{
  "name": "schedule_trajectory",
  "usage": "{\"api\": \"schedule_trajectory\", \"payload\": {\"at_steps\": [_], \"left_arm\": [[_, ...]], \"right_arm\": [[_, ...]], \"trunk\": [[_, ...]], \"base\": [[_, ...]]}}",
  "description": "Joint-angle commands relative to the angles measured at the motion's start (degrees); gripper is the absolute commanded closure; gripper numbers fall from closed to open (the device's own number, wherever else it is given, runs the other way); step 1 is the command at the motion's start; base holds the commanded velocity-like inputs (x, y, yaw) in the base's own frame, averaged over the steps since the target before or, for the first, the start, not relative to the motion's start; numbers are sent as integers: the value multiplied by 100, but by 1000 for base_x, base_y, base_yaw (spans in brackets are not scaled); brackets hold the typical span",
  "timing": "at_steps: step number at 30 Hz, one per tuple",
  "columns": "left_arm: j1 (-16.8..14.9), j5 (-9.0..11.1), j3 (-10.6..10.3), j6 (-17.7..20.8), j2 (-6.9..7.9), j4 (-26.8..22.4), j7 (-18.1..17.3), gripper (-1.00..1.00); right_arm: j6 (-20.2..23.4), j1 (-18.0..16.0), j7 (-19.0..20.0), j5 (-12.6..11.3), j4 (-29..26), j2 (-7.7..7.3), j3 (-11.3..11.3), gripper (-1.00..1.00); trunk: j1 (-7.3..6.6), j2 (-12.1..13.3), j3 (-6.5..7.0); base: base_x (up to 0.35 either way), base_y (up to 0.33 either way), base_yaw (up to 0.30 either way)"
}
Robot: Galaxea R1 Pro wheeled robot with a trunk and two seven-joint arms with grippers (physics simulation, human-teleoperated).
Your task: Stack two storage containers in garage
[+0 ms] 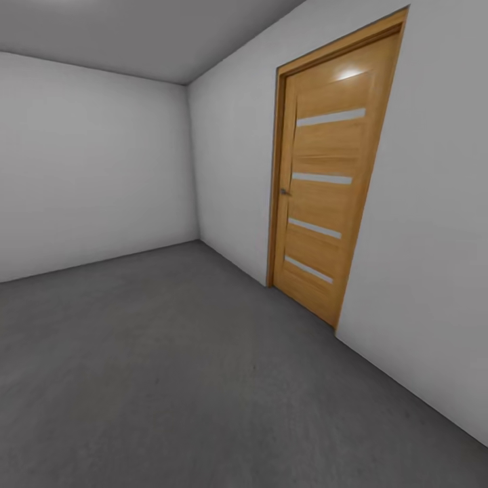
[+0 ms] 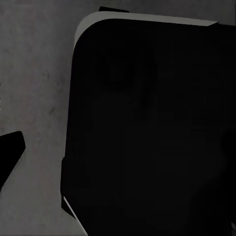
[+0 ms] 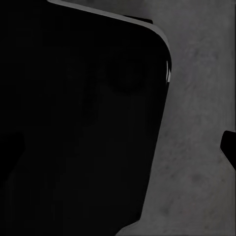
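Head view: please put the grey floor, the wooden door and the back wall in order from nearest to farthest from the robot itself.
1. The grey floor, directly below and ahead of the robot.
2. The wooden door, set in the wall on the right.
3. The back wall, at the far end, on the left.

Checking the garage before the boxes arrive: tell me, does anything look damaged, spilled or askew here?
Nothing stands out. The light wooden door is shut in its frame, the white walls look unmarked, and the dark concrete floor shows only faint mottling.
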Motion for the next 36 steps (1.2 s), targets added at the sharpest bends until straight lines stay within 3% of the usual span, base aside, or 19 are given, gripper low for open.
{"api": "schedule_trajectory", "payload": {"at_steps": [1,36], "left_arm": [[1,43,13,-10,-1,-4,3,-100],[1,43,20,-7,-1,-4,2,-100]], "right_arm": [[-21,-1,-1,39,4,-1,0,-100],[-10,-1,0,49,4,-26,8,-100]], "trunk": [[4,-2,-4],[4,-2,-4]], "base": [[323,0,0],[323,28,0]]}}
